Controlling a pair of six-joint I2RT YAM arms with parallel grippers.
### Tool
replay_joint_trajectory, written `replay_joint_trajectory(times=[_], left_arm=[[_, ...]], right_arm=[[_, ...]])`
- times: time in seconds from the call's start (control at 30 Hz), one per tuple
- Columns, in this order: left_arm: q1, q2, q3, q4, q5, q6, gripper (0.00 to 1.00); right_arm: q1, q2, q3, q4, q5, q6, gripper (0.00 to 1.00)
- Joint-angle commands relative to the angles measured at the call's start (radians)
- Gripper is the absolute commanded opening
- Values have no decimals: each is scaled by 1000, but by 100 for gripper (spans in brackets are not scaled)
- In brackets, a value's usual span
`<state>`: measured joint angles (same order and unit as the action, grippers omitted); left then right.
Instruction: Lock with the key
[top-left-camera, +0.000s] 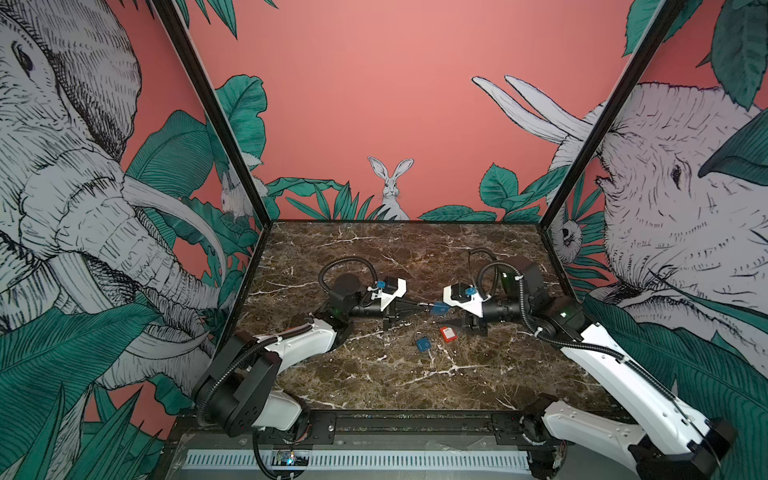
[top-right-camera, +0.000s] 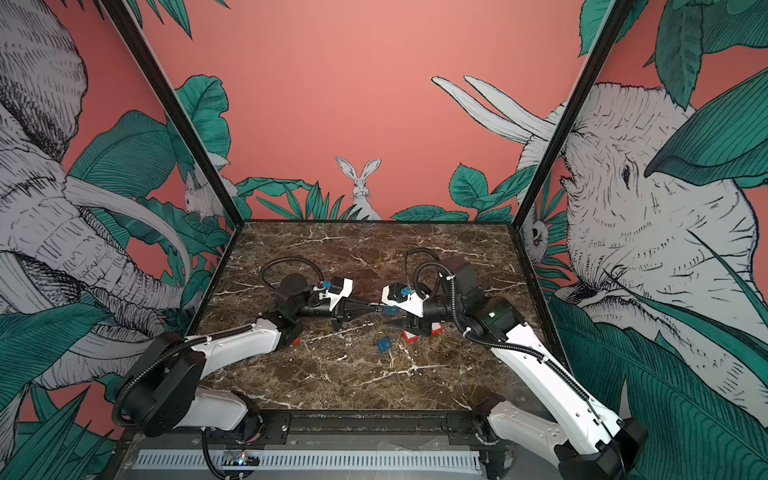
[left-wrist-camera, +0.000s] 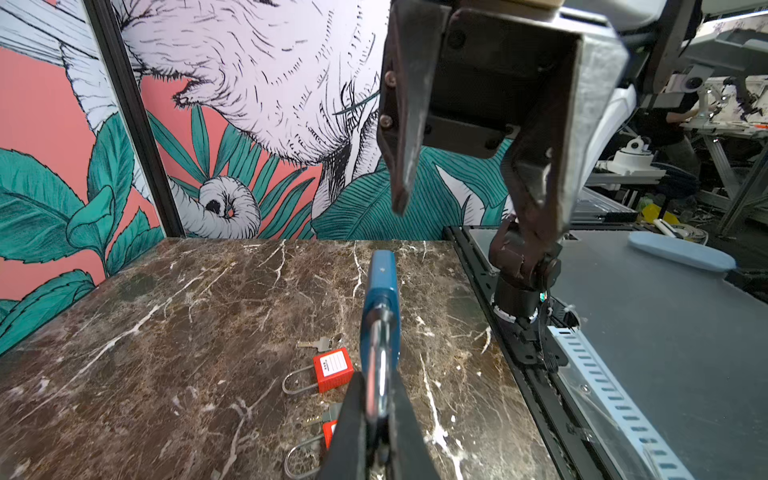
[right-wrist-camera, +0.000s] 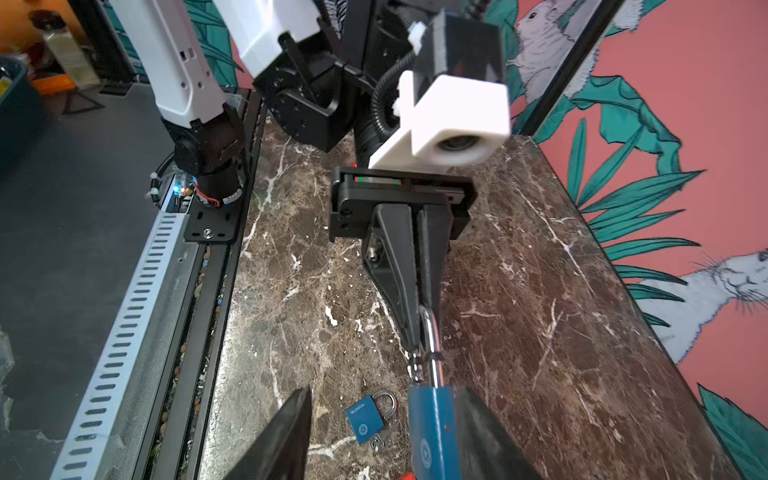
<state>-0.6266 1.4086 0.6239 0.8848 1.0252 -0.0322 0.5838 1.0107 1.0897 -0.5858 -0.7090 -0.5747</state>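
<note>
A blue padlock (top-left-camera: 440, 308) (top-right-camera: 390, 309) hangs in the air between my two grippers, above the middle of the marble table (top-left-camera: 374, 382). My left gripper (top-left-camera: 424, 308) (left-wrist-camera: 377, 380) is shut on its silver shackle (right-wrist-camera: 432, 345), and the body (left-wrist-camera: 380, 291) points away from it. My right gripper (top-left-camera: 442, 316) (right-wrist-camera: 384, 392) is open. One of its fingers is near the padlock body (right-wrist-camera: 430, 432); the other stands well apart. No key shows in the held lock. A small metal piece (right-wrist-camera: 415, 365) hangs beside the shackle; I cannot tell what it is.
A second blue padlock (top-left-camera: 423, 344) (right-wrist-camera: 365, 419) with a small key (right-wrist-camera: 384, 438) lies on the table below the grippers. Two red padlocks (left-wrist-camera: 332, 370) (left-wrist-camera: 330, 432) lie nearby, one with a silver key (left-wrist-camera: 313, 344). Printed walls enclose three sides.
</note>
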Motion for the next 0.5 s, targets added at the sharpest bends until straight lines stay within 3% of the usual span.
replay_joint_trajectory(times=[0.0, 0.47], left_arm=[[1, -11, 45, 138, 40, -77, 0], [1, -45, 62, 143, 56, -100, 0]], right_arm=[[-33, -33, -29, 39, -46, 55, 55], [-139, -1, -105, 179, -164, 130, 50]])
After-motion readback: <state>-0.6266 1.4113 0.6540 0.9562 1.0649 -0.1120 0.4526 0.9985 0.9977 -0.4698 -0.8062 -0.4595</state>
